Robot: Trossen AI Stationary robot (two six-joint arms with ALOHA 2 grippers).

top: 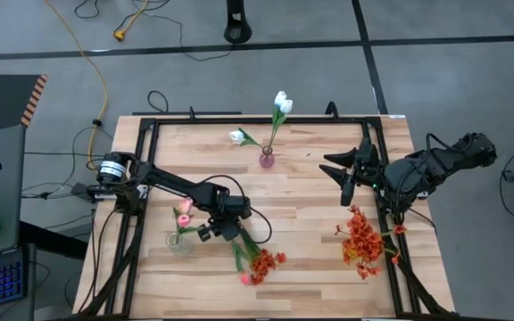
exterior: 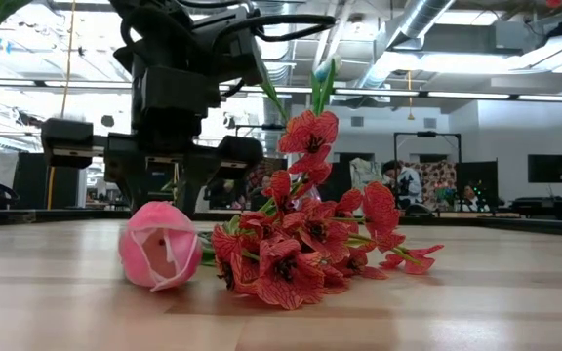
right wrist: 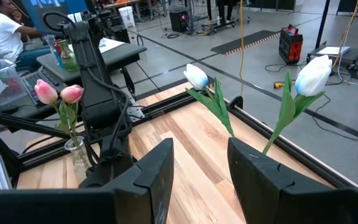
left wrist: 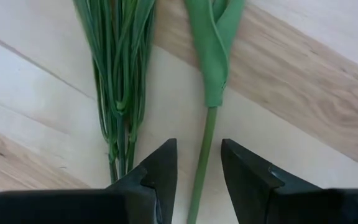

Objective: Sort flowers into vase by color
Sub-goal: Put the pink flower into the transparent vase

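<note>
High view, left tool [top: 225,229] lowered, parted around pink tulip [top: 244,277] stem, right tool [top: 346,169] raised, released.

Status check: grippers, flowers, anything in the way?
Left gripper open, astride pink tulip stem. Right gripper open, idle at table's right. Red-orange bunch stems lie right alongside.

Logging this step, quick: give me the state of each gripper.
Left gripper: open, fingers either side of the pink tulip's stem on the table, not yet closed on it.
Right gripper: open, holding nothing, raised at the table's right.
</note>
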